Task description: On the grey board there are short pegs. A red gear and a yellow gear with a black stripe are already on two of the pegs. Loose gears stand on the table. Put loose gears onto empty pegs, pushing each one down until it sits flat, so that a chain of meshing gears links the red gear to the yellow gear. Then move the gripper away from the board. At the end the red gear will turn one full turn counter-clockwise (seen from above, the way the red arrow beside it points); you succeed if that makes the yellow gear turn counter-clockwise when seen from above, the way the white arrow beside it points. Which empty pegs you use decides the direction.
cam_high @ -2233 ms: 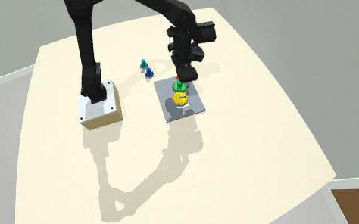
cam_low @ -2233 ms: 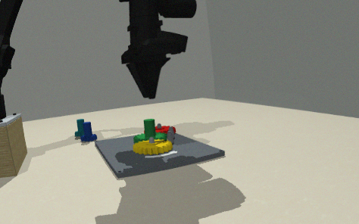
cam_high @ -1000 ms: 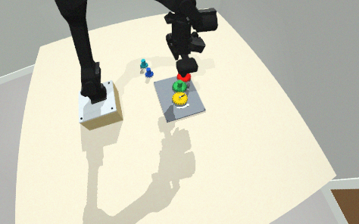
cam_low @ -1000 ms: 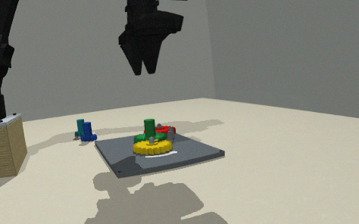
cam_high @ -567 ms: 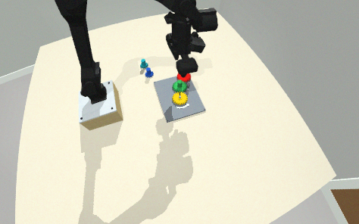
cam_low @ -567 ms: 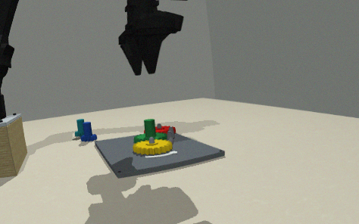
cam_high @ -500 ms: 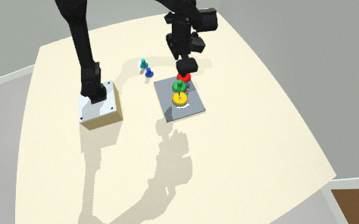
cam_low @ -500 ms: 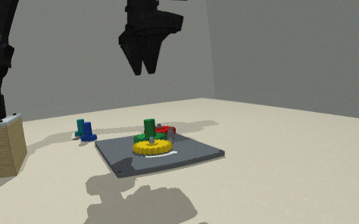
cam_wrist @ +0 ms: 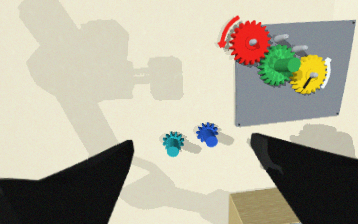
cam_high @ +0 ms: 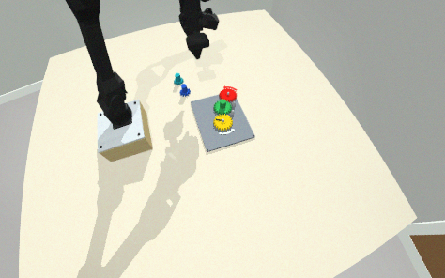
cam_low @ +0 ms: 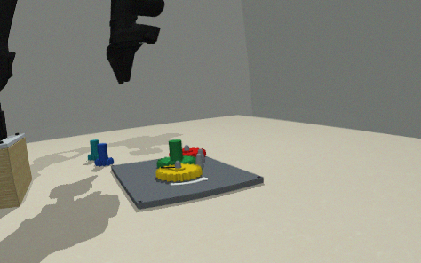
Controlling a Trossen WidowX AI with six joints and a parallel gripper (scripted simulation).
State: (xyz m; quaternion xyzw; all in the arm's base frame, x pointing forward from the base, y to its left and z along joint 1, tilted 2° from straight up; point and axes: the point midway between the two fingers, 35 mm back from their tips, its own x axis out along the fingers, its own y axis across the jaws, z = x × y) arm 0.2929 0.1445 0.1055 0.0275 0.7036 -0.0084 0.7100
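Note:
The grey board bears the red gear and the yellow gear. The green gear sits between them, its teeth at both gears. Two bare grey pegs stand beside it. A teal gear and a blue gear stand upright on the table. My gripper is open and empty, high above the table, away from the board.
The wooden base block with its pale top plate carries the arm, left of the board in the top and exterior views. The red arrow lies beside the red gear, the white arrow beside the yellow one.

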